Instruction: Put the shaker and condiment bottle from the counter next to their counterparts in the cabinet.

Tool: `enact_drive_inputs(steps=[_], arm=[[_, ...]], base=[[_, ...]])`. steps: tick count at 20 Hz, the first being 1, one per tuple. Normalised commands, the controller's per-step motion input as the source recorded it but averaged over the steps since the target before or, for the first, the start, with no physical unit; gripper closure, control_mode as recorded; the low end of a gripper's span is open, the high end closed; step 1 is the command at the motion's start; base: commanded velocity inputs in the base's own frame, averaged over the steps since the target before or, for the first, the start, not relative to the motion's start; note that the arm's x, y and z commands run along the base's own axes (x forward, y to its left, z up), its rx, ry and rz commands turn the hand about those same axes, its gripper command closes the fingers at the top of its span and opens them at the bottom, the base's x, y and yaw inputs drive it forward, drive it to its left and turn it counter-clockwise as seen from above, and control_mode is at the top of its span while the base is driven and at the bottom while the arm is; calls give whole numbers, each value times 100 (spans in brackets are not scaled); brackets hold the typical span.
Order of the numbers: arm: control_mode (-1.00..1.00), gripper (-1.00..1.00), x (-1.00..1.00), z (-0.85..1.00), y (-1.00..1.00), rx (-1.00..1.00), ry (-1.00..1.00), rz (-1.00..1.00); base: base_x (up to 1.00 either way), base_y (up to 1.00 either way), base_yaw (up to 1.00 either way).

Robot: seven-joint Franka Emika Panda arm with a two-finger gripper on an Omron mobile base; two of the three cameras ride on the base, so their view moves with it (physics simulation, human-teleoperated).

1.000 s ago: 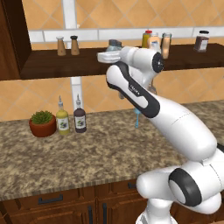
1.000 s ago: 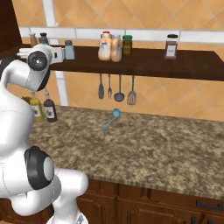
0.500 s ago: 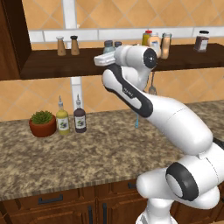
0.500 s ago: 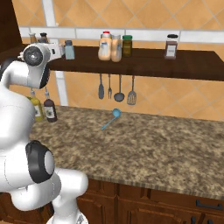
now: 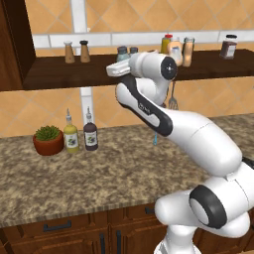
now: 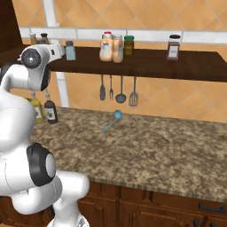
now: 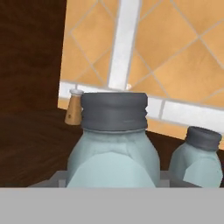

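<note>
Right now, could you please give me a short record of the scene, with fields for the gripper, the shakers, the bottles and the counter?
gripper: up at the shelf, closed on the shaker
second shaker: stands on the shelf close beside the held one
brown shakers: two, on the shelf's left part
peach bottles: wide one and slim one side by side on the shelf
counter: carries a potted plant, a yellow bottle, a dark bottle and a blue spoon
</note>
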Motion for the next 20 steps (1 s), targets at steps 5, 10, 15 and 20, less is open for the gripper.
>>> enact_drive_inputs(steps=[5,10,15,20], arm=[[-100,100,0,-35,0,0,-6,-4],[-100,100,12,-34,0,0,0,-7],[-100,100,43,-3,0,0,0,-10],[-100,100,49,0,0,1,0,-10]], base=[[0,0,0],[0,0,0],[0,0,0],[0,0,0]])
